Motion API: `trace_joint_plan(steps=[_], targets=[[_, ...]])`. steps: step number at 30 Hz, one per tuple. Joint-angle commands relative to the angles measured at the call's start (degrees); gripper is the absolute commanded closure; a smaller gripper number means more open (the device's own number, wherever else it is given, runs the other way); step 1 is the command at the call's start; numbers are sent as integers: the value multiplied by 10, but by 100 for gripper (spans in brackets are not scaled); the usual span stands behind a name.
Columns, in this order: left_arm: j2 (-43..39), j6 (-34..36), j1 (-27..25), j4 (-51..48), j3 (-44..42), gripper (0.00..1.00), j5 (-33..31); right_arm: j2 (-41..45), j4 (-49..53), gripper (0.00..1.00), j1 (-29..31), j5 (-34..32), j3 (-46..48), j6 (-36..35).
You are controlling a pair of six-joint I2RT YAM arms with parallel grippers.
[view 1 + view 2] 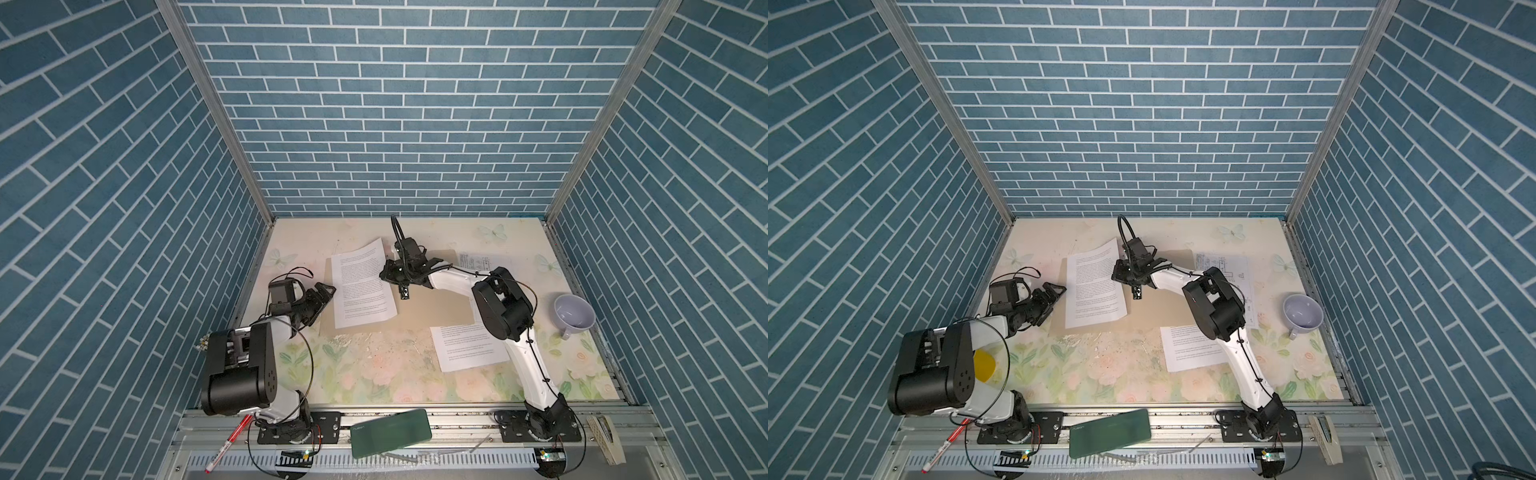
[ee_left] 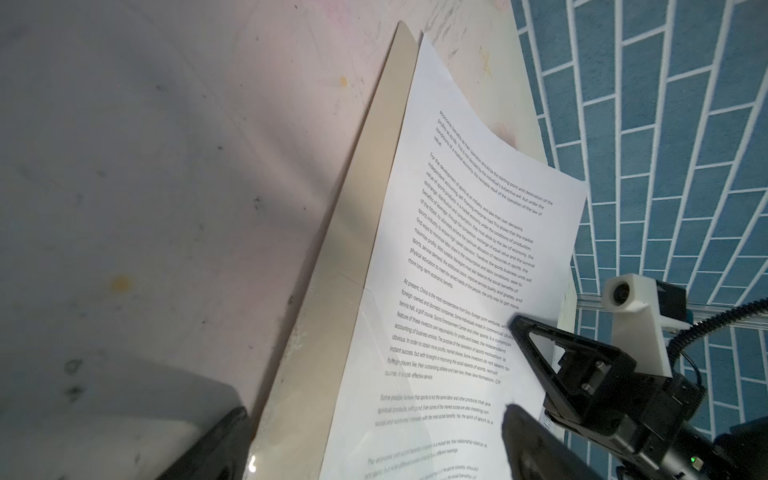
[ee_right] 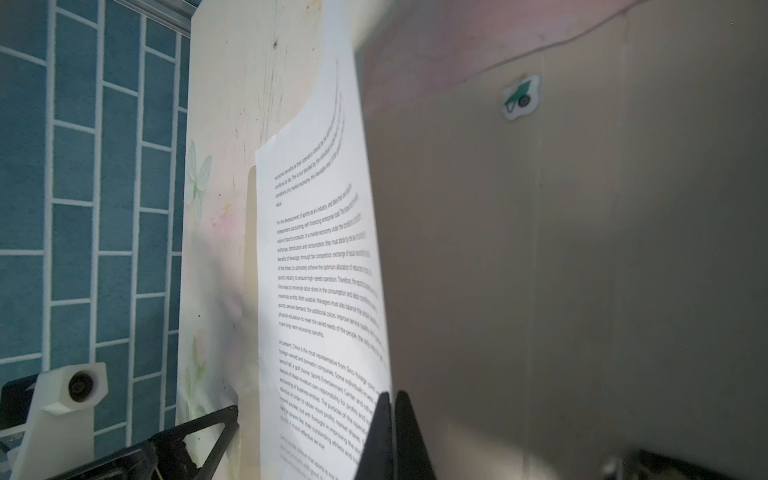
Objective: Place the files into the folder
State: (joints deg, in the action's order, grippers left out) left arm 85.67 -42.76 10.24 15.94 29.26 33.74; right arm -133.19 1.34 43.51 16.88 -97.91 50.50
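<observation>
The tan folder [image 1: 432, 307] lies open and flat at the middle back of the table. One printed text file [image 1: 363, 284] rests on its left half, its far corner curling up. My right gripper [image 1: 404, 295] is shut, tips down at that sheet's right edge [image 3: 332, 291]; whether it pinches the paper I cannot tell. My left gripper [image 1: 322, 297] stands open at the folder's left edge [image 2: 345, 270], with nothing between its fingers. A second text file [image 1: 469, 347] lies front right, partly under the right arm. The diagram file [image 1: 1223, 270] lies at the back right.
A lilac cup [image 1: 573, 313] stands near the right wall. On the front rail lie a dark green case [image 1: 390, 432] and a red marker [image 1: 226, 442]. A yellow disc [image 1: 984, 365] shows behind the left arm.
</observation>
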Motion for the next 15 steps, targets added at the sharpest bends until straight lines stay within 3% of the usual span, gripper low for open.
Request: trace_joint_plan(steps=[1,15], targets=[[15,-8,-2,-75,-29,4,-12,28,6,100,5,6,16,28],[18,-11,-2,-64,-36,4,-8,48,-5,100,11,-21,58,28]])
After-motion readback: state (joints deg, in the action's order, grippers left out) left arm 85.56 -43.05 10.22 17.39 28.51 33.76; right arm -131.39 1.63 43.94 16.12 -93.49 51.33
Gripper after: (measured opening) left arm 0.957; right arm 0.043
